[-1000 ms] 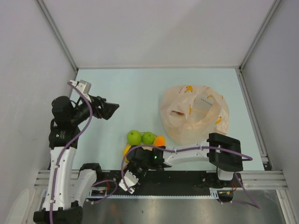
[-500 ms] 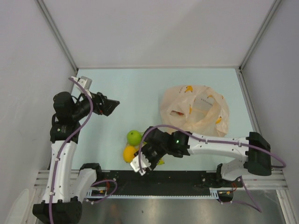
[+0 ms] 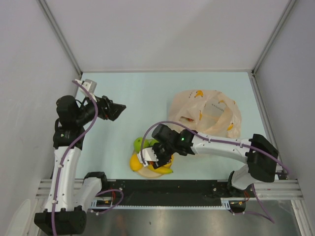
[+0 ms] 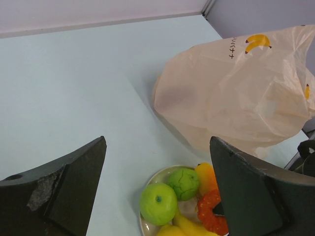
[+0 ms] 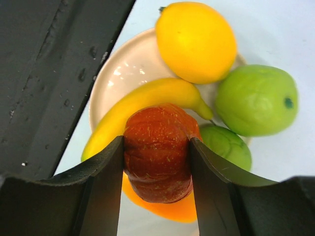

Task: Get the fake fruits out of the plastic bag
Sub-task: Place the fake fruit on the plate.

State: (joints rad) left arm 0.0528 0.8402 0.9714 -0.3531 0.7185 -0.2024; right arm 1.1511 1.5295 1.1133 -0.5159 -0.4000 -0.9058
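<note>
Right fingers (image 5: pixel 101 196) clasping tomato (image 5: pixel 157 152), mango (image 5: pixel 165 210) mostly hidden

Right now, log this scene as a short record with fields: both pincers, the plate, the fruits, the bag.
left pincer: open, empty, raised above the table
right pincer: shut on the red-orange piece, over the plate
plate: near edge of the table, carrying fruits
fruits on plate: lemon, banana, green apples, mango
plastic bag: crumpled on the table beyond the plate, touched by neither pincer
</note>
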